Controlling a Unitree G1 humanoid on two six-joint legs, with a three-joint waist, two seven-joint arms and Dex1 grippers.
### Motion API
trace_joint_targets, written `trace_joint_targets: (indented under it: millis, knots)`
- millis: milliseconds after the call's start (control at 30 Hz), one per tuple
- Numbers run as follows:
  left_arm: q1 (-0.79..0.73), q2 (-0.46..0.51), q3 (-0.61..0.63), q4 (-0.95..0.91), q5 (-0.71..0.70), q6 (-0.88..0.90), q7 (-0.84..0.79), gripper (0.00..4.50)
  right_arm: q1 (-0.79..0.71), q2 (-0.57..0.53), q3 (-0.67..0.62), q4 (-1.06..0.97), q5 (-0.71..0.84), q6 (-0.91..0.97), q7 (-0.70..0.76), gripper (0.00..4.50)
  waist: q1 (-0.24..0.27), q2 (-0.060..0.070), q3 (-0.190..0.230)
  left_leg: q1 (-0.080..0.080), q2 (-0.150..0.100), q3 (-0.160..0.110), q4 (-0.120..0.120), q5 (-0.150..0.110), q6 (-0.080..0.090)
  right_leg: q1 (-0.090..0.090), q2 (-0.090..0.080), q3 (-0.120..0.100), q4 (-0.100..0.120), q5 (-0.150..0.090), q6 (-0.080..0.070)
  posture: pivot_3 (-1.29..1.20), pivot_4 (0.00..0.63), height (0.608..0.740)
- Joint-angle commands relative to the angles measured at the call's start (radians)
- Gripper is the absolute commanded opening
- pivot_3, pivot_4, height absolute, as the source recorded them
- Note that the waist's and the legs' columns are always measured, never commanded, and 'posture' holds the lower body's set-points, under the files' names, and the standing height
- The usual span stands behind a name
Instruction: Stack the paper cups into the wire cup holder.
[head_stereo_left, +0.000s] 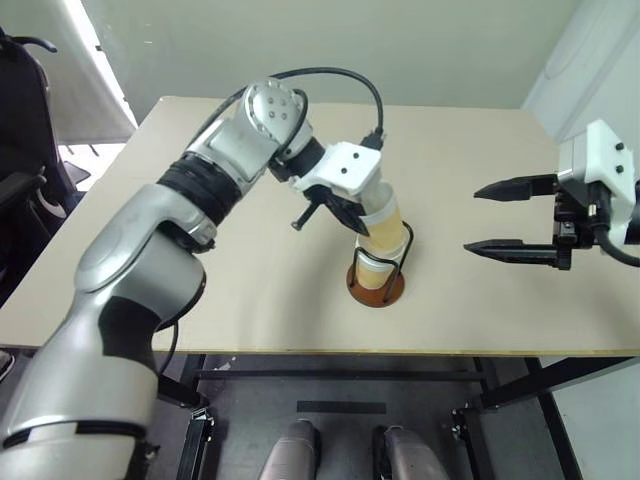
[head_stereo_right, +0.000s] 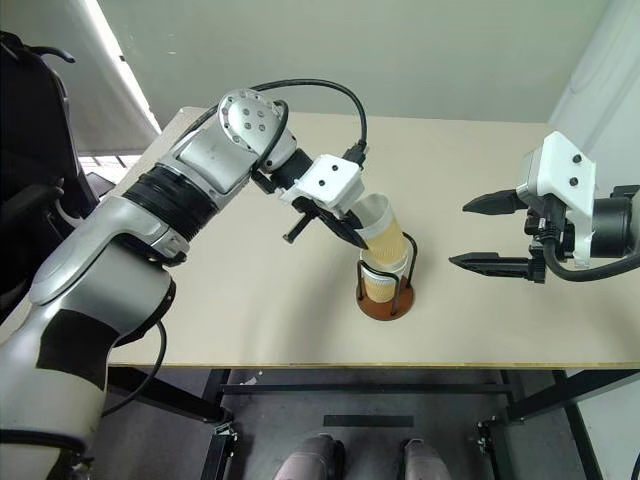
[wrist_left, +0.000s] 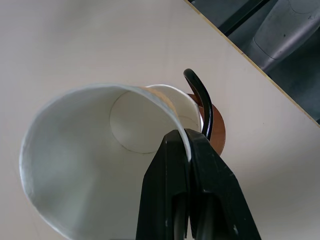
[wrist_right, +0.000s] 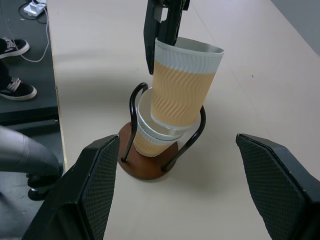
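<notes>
Nearest the table's (head_stereo_left: 120, 270) front edge stands the wire cup holder (head_stereo_left: 376, 286), already carrying nested paper cups (wrist_right: 150, 134). One more cup (wrist_right: 181, 85) (tilted, its bottom entering the stack) is pinched at the rim by the left gripper (wrist_left: 190, 150), fingers closed tight on its wall. Toward the right edge the right gripper (head_stereo_left: 500, 217) hovers spread wide, holding nothing, well apart from the holder.

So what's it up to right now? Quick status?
Left gripper shut on top cup's rim, cup partway into the one in the holder. Right gripper open, apart. Nothing in the way.
</notes>
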Motion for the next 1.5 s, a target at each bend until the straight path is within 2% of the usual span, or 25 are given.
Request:
trace_joint_targets:
  millis: [33,533,700,800,1000,1100,1133,1300,1500]
  knots:
    - [-0.046,-0.007,-0.009,-0.001,-0.003,-0.027,-0.032,0.02,-0.004,-0.021,-0.051,-0.018,0.012,-0.001,-0.012,3.77,0.000,0.000,0.000,0.000,0.000,0.000,0.000,0.000,0.000,0.000,0.000,0.000,0.000,0.000,0.000,0.00,0.150,0.740]
    - [-0.095,-0.024,-0.105,0.056,0.018,-0.123,-0.032,0.02,0.021,-0.030,-0.069,-0.025,0.022,0.001,-0.022,3.77,0.002,0.000,0.000,-0.001,0.000,0.000,0.000,0.000,0.001,0.000,0.000,0.000,0.000,0.000,0.001,0.00,0.150,0.740]
    - [-0.101,-0.070,-0.077,0.119,0.049,-0.143,-0.032,0.02,0.018,-0.030,-0.062,-0.020,0.019,-0.003,-0.019,3.77,0.003,0.000,0.000,-0.001,0.000,0.000,0.001,0.000,0.001,0.000,-0.001,0.000,0.000,0.000,0.001,0.00,0.150,0.740]
    - [-0.097,-0.101,-0.043,0.146,0.057,-0.149,-0.032,0.98,0.017,-0.031,-0.058,-0.015,0.016,-0.007,-0.014,3.77,0.005,0.000,0.000,-0.001,0.000,0.000,0.001,0.000,0.001,0.000,-0.001,0.000,0.000,0.000,0.001,0.00,0.150,0.740]
    - [-0.093,-0.116,-0.014,0.153,0.064,-0.141,-0.032,3.17,0.025,-0.039,-0.058,-0.008,0.009,-0.017,-0.005,3.77,0.005,0.000,0.000,-0.001,0.000,0.001,0.001,-0.001,0.001,0.000,0.000,0.000,0.000,0.000,0.002,0.00,0.150,0.740]
    - [-0.093,-0.134,0.040,0.179,0.084,-0.150,-0.032,4.32,0.025,-0.041,-0.053,-0.004,0.006,-0.024,-0.001,3.77,0.007,0.000,0.000,-0.002,0.000,0.001,0.001,-0.001,0.001,0.000,0.000,0.000,0.000,0.000,0.002,0.00,0.150,0.740]
    - [-0.094,-0.142,0.077,0.192,0.089,-0.143,-0.032,4.45,0.021,-0.040,-0.049,-0.001,0.005,-0.026,-0.001,3.77,0.007,0.000,0.000,-0.002,0.000,0.001,0.001,-0.001,0.001,0.000,0.000,0.000,0.000,0.000,0.003,0.00,0.150,0.740]
    - [-0.098,-0.166,0.304,0.260,0.117,-0.051,0.046,4.45,0.007,-0.029,-0.029,0.021,-0.012,-0.048,0.001,3.77,0.008,0.000,0.000,-0.002,0.000,0.001,0.001,-0.001,0.002,0.000,0.000,0.000,-0.001,0.000,0.003,0.00,0.150,0.740]
    - [-0.024,-0.110,0.520,0.235,0.135,0.136,0.174,4.45,0.002,0.012,0.006,0.075,-0.039,-0.074,-0.013,3.77,0.005,0.000,0.000,-0.001,0.000,0.002,0.001,-0.001,0.001,-0.001,0.001,0.001,-0.001,-0.001,0.003,0.00,0.150,0.740]
